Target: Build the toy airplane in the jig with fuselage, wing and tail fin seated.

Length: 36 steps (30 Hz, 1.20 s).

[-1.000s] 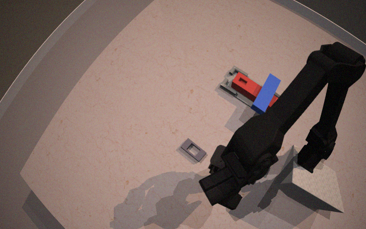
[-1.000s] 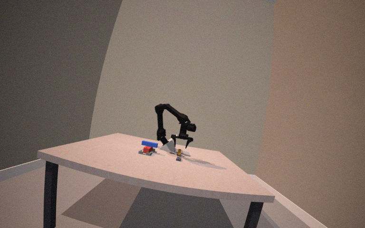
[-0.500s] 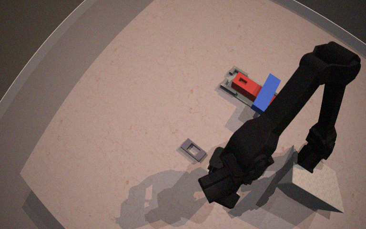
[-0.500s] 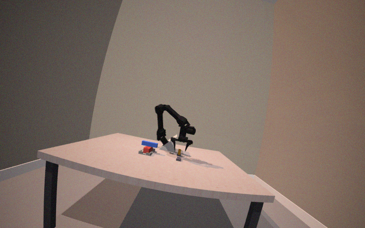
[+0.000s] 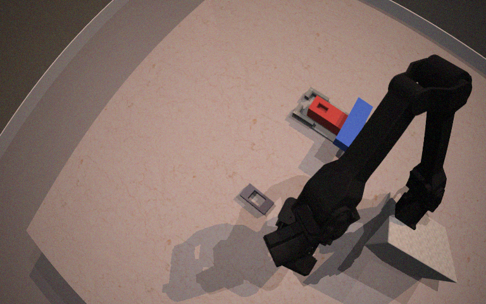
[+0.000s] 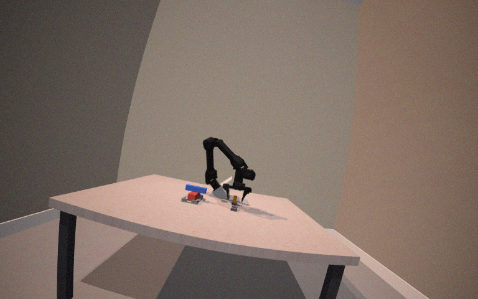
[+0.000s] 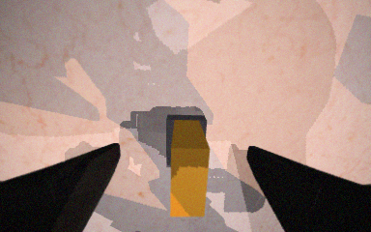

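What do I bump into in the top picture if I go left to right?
Grey rectangular ring → red fuselage → blue wing → pale slanted block.

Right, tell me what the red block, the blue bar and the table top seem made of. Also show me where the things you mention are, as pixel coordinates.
Red block [image 5: 330,115] [image 6: 193,195]: likely matte plastic, or painted wood; flat even colour, no grain.
Blue bar [image 5: 354,121] [image 6: 195,189]: similar, uniform and glare-free.
Table top [image 5: 143,125] [image 6: 158,211]: perhaps stone or laminate; pinkish, with fine rusty flecks.

Black arm bent, open jaws [image 5: 290,247] [image 6: 235,200] pointing down.
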### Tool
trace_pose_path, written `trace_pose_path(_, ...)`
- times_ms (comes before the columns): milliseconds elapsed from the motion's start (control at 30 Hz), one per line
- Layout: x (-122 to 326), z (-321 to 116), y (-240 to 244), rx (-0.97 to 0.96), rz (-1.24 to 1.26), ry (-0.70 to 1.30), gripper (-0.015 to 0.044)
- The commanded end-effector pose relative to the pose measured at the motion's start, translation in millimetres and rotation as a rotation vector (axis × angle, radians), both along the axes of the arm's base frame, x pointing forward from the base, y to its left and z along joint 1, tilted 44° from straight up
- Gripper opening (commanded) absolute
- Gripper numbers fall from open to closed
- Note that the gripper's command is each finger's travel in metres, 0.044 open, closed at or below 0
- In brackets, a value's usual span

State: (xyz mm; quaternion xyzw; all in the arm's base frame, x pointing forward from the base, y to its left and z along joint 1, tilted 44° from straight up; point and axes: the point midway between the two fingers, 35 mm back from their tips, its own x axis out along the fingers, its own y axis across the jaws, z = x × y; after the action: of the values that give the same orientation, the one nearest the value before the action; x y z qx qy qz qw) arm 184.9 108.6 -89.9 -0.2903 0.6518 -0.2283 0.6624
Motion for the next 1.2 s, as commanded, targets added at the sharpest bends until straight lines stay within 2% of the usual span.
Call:
trace_pose_path(0, -1.2, -3.2, -4.4, -0.009, 0.006, 0.005, 0.0414)
trace_pose_path(467, -1.2, -3.2, -4.4, -0.009, 0.006, 0.005, 0.0046)
trace_pose_path(700, -1.2, -3.2, -4.4, -0.009, 0.006, 0.005, 0.0000)
trace_pose_path(1167, 10.5, 15.0, 20.8, 0.022, 0.004, -0.049, 0.0000)
